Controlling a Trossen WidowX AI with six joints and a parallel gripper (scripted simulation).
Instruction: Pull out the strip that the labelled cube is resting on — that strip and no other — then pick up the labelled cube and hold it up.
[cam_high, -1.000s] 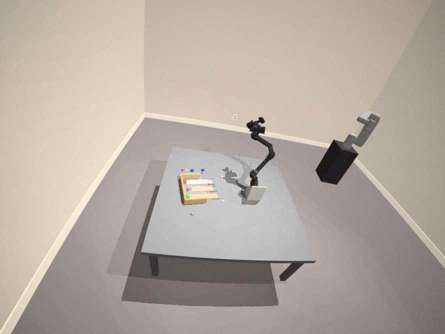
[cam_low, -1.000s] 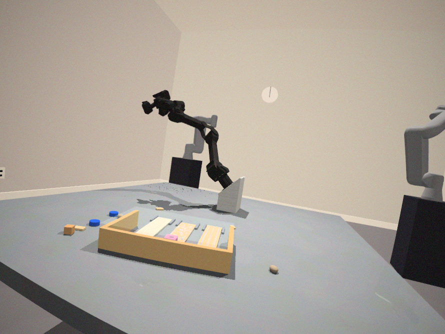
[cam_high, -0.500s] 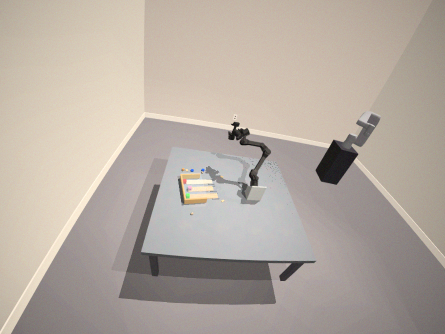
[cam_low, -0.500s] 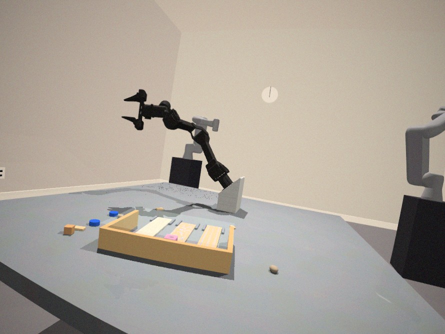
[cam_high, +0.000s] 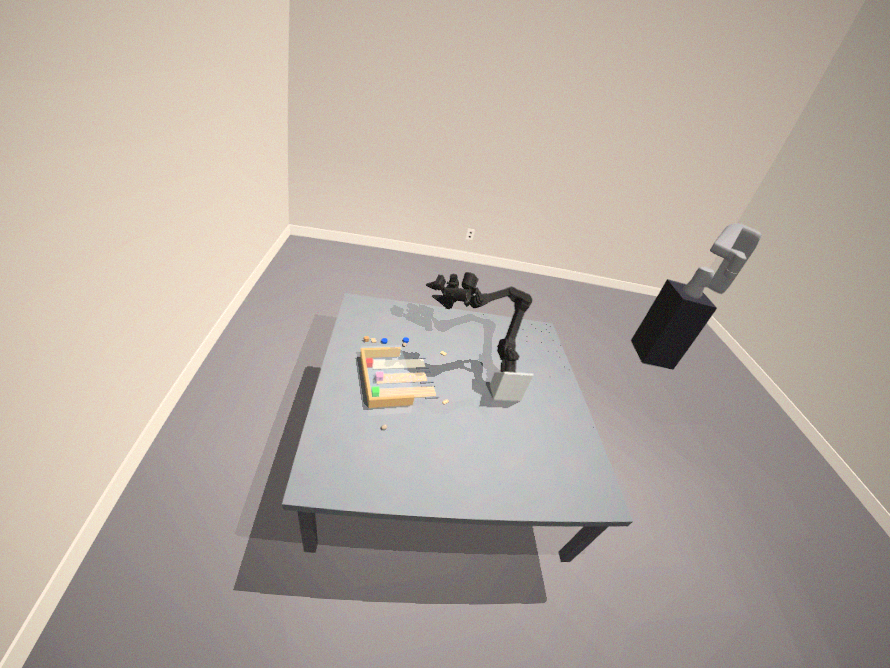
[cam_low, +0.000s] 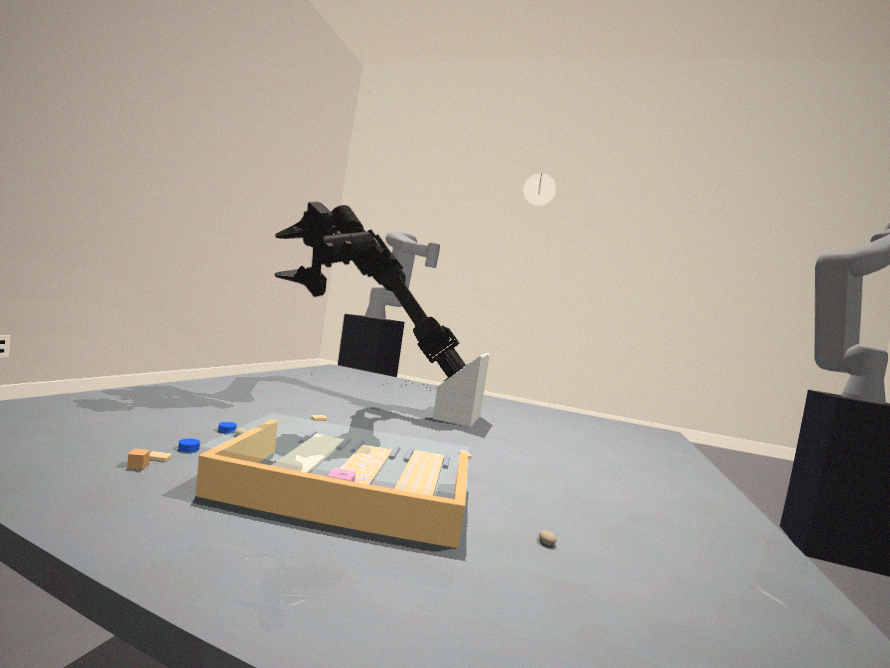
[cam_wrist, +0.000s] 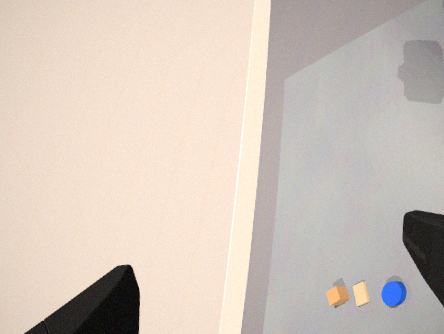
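Labelled cube couldn't be identified: red (cam_high: 369, 362), pink (cam_high: 378, 376) and green (cam_high: 375, 391) cubes sat at the left ends of three strips in the tan tray (cam_low: 323, 499), left of centre in the top view, labels too small to read. Gripper (cam_low: 293, 252) hung high above the table (cam_high: 460, 460), upper left of the tray in the exterior view, fingers spread wide, nothing between them. Wrist view caught two blue discs' neighbour: one blue disc (cam_wrist: 394, 293) lower right.

Arm (cam_low: 402, 294) stretched forward, end effector (cam_low: 287, 253) open, holding nothing.
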